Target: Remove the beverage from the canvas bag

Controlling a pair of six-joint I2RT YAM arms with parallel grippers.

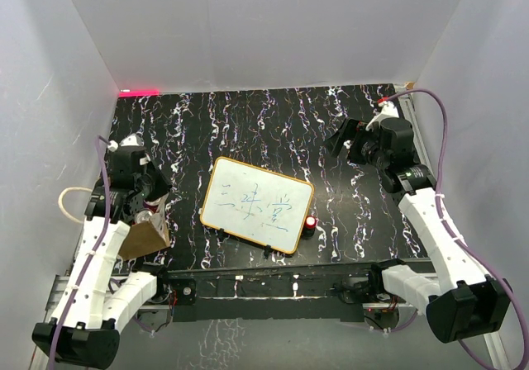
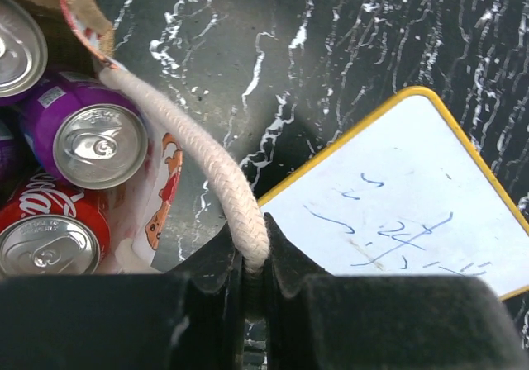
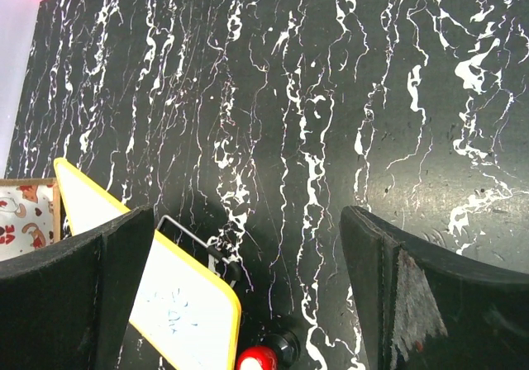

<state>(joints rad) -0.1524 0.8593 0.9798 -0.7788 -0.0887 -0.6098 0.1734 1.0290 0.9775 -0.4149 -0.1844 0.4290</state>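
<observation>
Rope of the handle [image 2: 190, 147] on the canvas bag [image 1: 145, 239] is clamped between the fingers of your left gripper [image 2: 254, 254], so that hand is taken. From those fingers the drinks lie at 9 to 10 o'clock, inside the bag's open mouth. A purple can [image 2: 87, 139] is nearest the rope, a red can [image 2: 50, 238] sits below it, and a third can [image 2: 12, 48] is cut off at the frame's top left. All three show their lids to the wrist camera, so their long axes run roughly up out of the bag, and they are packed close together.

Your right gripper [image 1: 345, 139] hangs with its fingers spread wide and nothing between them. It is at about 2 o'clock from the whiteboard [image 1: 257, 205], while the bag sits at 8 o'clock of it, well apart. You would likely have to carry that free hand across the board to reach a lid.

Your table [image 1: 248, 122] is glossy black with white veining. Pale walls [image 1: 248, 23] close in on three sides. A small red-capped object [image 1: 311, 222] rests just beside the board's 4 o'clock edge.
</observation>
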